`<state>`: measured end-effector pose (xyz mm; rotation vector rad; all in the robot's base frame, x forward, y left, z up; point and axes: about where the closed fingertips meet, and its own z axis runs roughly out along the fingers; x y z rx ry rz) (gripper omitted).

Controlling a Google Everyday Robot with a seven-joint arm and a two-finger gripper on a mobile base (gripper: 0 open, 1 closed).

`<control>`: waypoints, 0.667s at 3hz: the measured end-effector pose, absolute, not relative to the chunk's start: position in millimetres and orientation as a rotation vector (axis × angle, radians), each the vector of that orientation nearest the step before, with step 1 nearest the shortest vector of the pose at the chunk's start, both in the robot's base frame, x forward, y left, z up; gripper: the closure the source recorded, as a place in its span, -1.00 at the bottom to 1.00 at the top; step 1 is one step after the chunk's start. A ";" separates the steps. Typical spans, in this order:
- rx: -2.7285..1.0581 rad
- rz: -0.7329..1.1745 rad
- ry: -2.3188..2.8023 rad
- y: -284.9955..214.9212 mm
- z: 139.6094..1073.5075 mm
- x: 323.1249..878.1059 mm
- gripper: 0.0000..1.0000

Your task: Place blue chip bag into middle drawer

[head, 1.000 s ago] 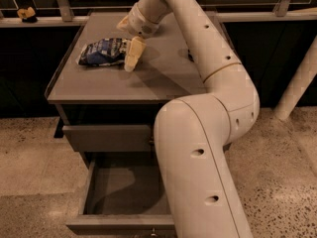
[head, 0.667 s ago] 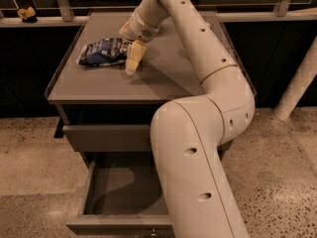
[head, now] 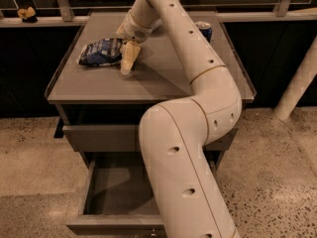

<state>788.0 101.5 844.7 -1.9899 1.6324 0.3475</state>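
Shows a thick white jointed robot arm rising from the bottom edge in front of a grey metal cabinet, folding at a bulky elbow just above the cabinet's front edge, then stretching back and toward the view's left over the cabinet's flat grey surface. Ends in a cream-coloured pincer pointed downward over the left rear part of that surface, tip at or close to the top. The pincer is wide apart. Shows the crinkled dark-blue foil chip bag with white lettering lying flat on the surface, directly beside the pincer on the side toward the cabinet's left edge, touching or nearly so. Shows a blue cylindrical soda can upright near the cabinet's rear right, partly behind the arm. Below the surface, has a closed grey drawer front, and under it the wide shallow grey middle drawer pulled out toward the camera, partly hidden by the arm.
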 end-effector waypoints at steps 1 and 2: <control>-2.016 0.345 1.648 123.8 826.3 792.6 -1.00; -2.017 0.345 1.648 124.2 825.7 792.8 -1.00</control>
